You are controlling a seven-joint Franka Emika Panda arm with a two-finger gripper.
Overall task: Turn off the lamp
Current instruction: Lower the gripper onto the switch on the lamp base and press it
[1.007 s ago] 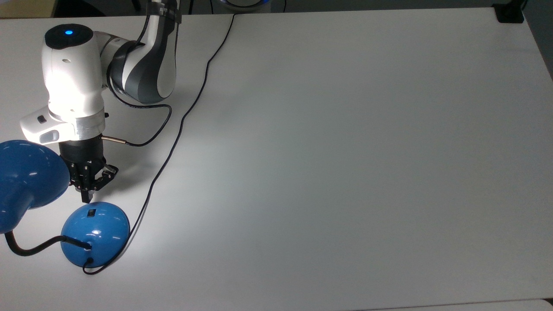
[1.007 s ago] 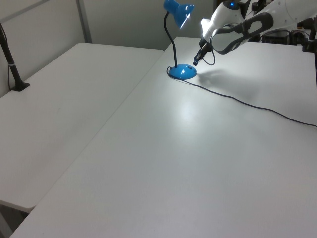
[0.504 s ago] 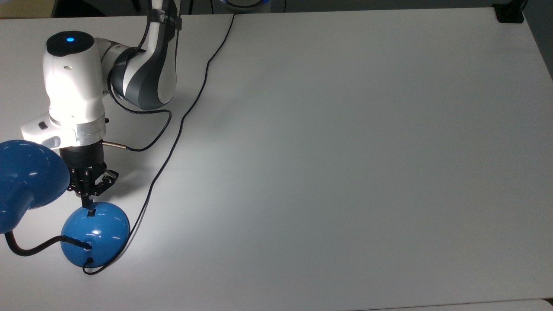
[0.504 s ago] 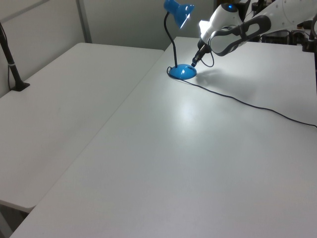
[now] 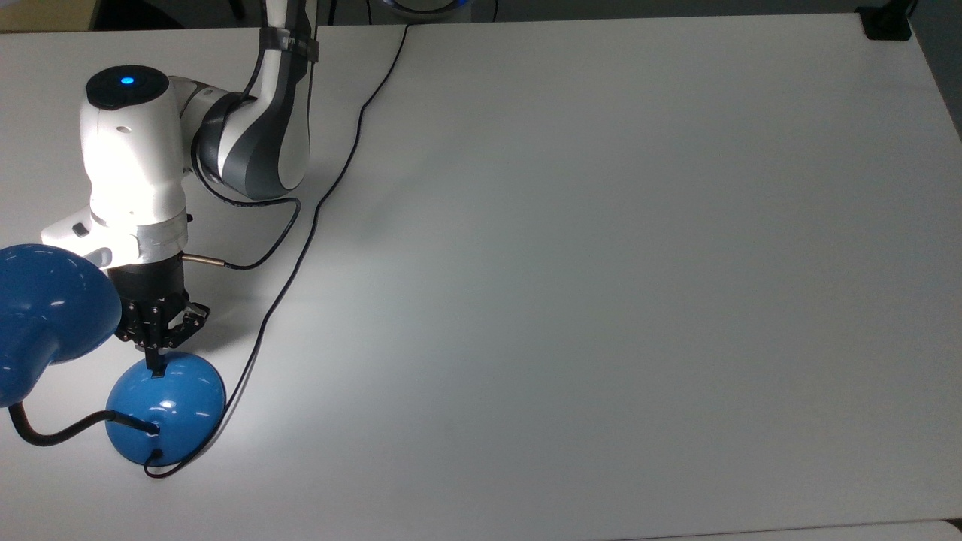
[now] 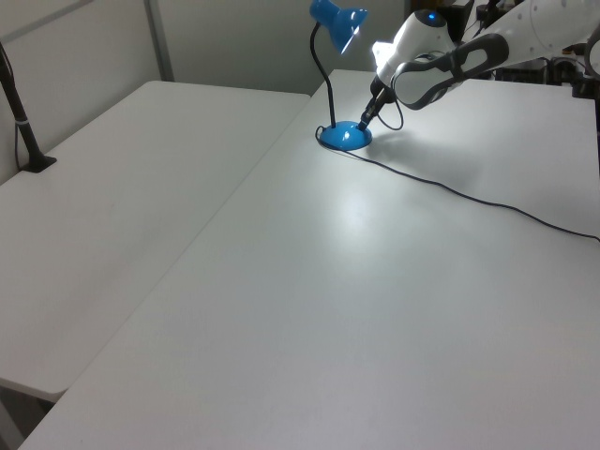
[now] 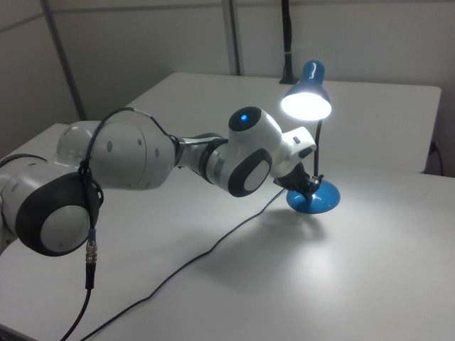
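Surface: white table point(image 5: 601, 263), partition walls behind in the right view.
Lamp: the lamp point(image 5: 165, 406) sits near the top view's lower-left corner of the table, lit, cord point(image 5: 316, 210) trailing to the far edge.
Gripper: gripper point(image 5: 157, 364) fingers pinched together, tip on the base's switch.

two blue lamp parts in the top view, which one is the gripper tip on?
The domed base, not the flared shade. The gripper points down at the base's upper edge; the shade sits beside the wrist at the top view's left edge.
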